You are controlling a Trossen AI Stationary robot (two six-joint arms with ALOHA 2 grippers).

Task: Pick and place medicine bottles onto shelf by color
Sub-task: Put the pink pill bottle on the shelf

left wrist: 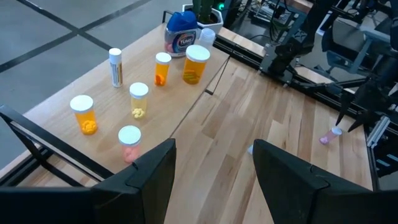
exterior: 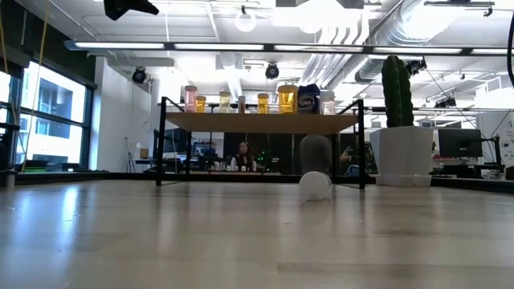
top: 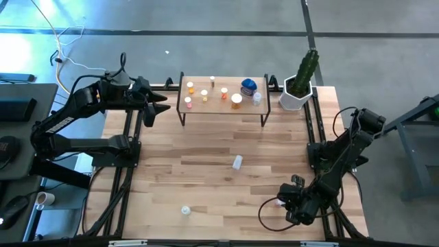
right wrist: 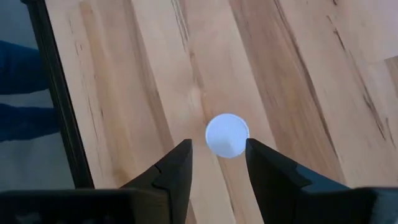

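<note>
The shelf stands at the table's far side, with several orange, pink and clear medicine bottles and a round blue one standing on it. A clear bottle lies on its side mid-table. Another small one sits near the front edge. A small pink bottle stands at the front right. My right gripper stands open right over it, pointing steeply down, a finger on each side of its round white cap. My left gripper hangs open and empty beside the shelf's left end. My right gripper has its fingertips on either side of the bottle's white cap, coming from above. I cannot tell whether a finger touches the cap. The bottle rests on the table.
A white pot with a green cactus stands right of the shelf at the far right corner. Black frame rails run along the table's side edges. Bare wood lies between the shelf and the front edge.
</note>
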